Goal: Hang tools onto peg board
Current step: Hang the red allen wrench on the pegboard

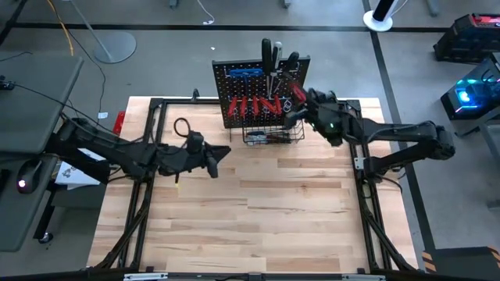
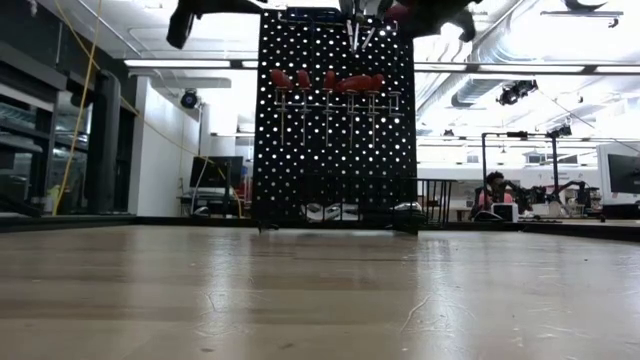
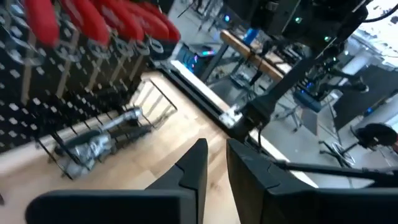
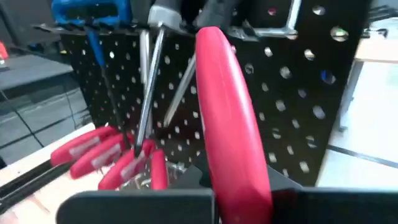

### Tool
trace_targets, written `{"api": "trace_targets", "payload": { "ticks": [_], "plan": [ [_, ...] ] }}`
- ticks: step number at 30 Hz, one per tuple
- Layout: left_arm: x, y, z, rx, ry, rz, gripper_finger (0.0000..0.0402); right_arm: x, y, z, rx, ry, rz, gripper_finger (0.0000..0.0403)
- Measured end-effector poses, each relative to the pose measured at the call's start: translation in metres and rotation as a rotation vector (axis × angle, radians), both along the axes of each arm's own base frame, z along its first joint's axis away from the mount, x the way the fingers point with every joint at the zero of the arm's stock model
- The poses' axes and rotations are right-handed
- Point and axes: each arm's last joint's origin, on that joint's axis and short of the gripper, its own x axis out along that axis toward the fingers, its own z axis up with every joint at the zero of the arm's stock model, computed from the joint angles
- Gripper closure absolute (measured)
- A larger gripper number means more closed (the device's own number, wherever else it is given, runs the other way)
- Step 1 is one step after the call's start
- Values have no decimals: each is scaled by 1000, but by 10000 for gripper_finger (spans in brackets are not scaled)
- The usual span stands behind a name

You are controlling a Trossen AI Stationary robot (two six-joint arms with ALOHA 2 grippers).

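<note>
right gripper [image 1: 297, 100]: I can't see the fingertips, the red handle [image 4: 230, 118] covers them in the wrist view
red handle: bottom end cut off by the frame edge
peg board [image 2: 335, 120]: top cut off in the low view
wire basket [image 3: 102, 140]: contents too blurry, just something silvery

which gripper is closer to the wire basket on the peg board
Right. The right gripper is at the peg board's upper right, just above the wire basket; the left gripper hangs off to its left over the table.
</note>
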Motion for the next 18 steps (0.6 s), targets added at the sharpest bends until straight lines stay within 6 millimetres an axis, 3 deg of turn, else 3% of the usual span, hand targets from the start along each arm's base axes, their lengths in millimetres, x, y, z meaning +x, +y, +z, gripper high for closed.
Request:
{"api": "trace_targets", "payload": {
  "ticks": [5,18],
  "plan": [
    [-10,5,10,20,-29,20,360,14,-18,-2,31,104,38,402],
    [-13,6,13,21,-38,27,367,15,-26,-12,71,162,5,403]
  ]
}}
